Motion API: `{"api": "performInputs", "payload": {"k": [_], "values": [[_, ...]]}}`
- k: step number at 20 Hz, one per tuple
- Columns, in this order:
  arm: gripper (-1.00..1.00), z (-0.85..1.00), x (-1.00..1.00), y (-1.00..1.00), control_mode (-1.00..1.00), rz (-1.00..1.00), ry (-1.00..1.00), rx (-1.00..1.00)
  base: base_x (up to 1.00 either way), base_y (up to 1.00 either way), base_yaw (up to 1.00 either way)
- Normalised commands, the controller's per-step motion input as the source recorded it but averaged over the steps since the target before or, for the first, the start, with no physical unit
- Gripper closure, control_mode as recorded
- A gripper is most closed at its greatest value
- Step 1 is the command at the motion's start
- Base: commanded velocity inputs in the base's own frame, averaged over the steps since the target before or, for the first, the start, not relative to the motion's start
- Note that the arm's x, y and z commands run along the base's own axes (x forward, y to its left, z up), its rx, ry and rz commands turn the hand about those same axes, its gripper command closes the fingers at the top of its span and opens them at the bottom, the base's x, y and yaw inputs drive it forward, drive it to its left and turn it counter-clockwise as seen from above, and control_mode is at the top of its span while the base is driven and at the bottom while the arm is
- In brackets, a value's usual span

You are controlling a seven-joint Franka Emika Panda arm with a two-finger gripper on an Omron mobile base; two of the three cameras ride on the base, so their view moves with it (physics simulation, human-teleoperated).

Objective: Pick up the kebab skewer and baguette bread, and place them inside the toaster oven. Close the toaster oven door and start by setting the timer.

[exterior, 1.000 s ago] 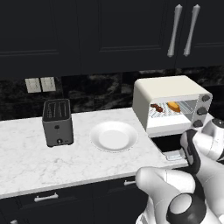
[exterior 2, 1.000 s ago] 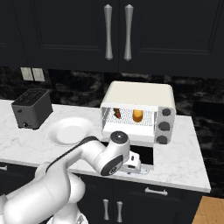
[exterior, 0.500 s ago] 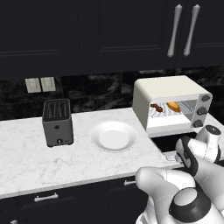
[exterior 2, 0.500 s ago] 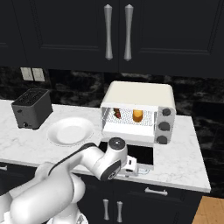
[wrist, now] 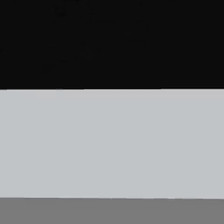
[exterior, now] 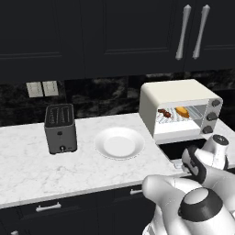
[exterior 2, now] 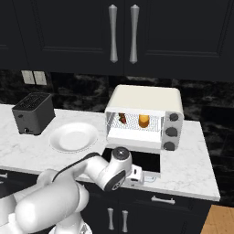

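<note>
I see the skewer (exterior: 164, 113) and the bread (exterior: 182, 111) lying side by side on the wire rack inside the oven (exterior: 179, 110), skewer to the left, bread to the right, both up and beyond my claw (exterior 2: 145, 178). The oven door (exterior 2: 133, 159) hangs fully open, lying flat and dark on the counter (exterior 2: 192, 167) edge just in front of the oven mouth. My claw sits low at the counter's front edge, right at the outer lip of that door; its tips are tucked down there and I can't make out the gap from the base views, but it stands wide with nothing in it. The hand view gives me a pale flat band under a black one, too close to tell what. The knobs (exterior 2: 171, 131) are above the claw to its right. A white plate (exterior 2: 73, 137) lies well off to the claw's left, and a grey toaster (exterior 2: 33, 113) farther left.
</note>
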Motion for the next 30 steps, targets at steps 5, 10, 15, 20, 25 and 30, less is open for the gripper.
{"api": "performInputs", "payload": {"k": [5, 10, 15, 20, 25, 30], "values": [[-1.0, -0.1, 0.19, 0.01, -1.0, 0.0, -0.01, 0.0, 0.0, 0.0, 0.0], [-1.0, 0.0, 0.28, 0.0, -1.0, 0.0, -0.03, 0.0, 0.0, 0.0, 0.0], [-1.0, 0.01, 0.53, 0.0, -1.0, 0.0, -0.03, 0.01, 0.0, 0.0, 0.0], [-1.0, 0.13, 0.53, 0.01, -1.0, 0.0, -0.05, 0.04, 0.0, 0.0, 0.0], [-1.0, 0.28, 0.57, 0.1, -1.0, 0.0, -0.15, 0.05, 0.0, 0.0, 0.0], [-1.0, 0.35, 0.64, 0.11, -1.0, 0.0, -0.16, 0.04, 0.0, 0.0, 0.0]]}}
